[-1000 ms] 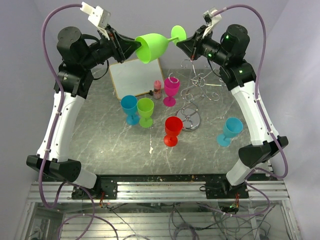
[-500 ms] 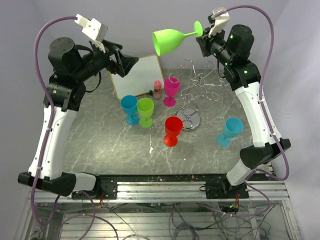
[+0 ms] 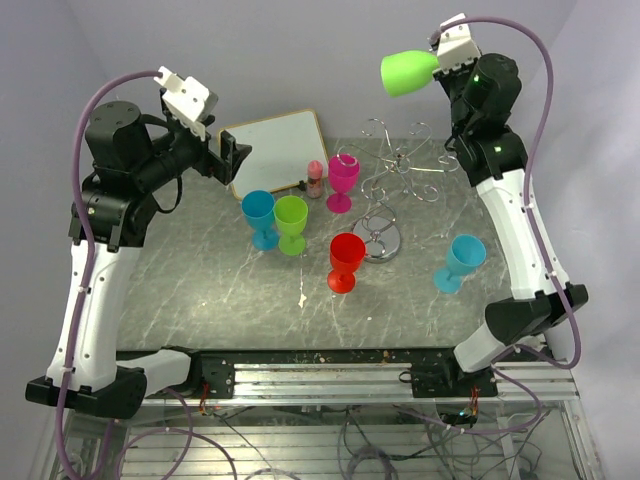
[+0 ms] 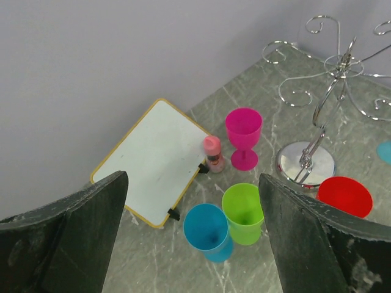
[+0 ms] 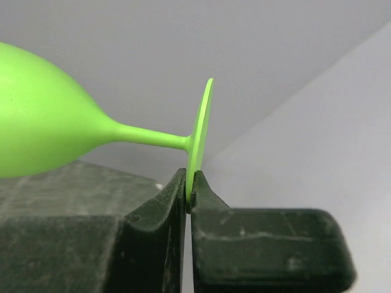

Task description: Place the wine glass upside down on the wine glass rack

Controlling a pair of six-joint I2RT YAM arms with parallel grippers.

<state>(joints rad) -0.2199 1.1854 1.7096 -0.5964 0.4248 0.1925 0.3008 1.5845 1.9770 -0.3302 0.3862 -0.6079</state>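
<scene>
High at the back right, the lime green wine glass [image 3: 405, 72] lies on its side in the air, bowl pointing left. My right gripper [image 5: 188, 189] is shut on the rim of the glass's flat foot [image 5: 199, 137], with the stem and bowl [image 5: 43, 128] sticking out to the left. The silver wire wine glass rack [image 3: 400, 168] stands on the table below and a little left of the glass, nothing hanging on it. My left gripper [image 3: 235, 157] hovers open and empty over the table's left rear, well apart from the glass; the rack [image 4: 333, 79] shows at its upper right.
Upright glasses stand around the rack: blue [image 3: 258, 212], green [image 3: 291, 218], pink [image 3: 343, 176], red [image 3: 346, 256] and light blue [image 3: 462, 256]. A white board [image 3: 272, 150] with a yellow edge lies at the back left, a small pink-capped bottle [image 3: 315, 178] beside it.
My left gripper let go of the glass's bowl, opened wide and drew back to the left. The right arm carried the glass by its foot up and to the right.
</scene>
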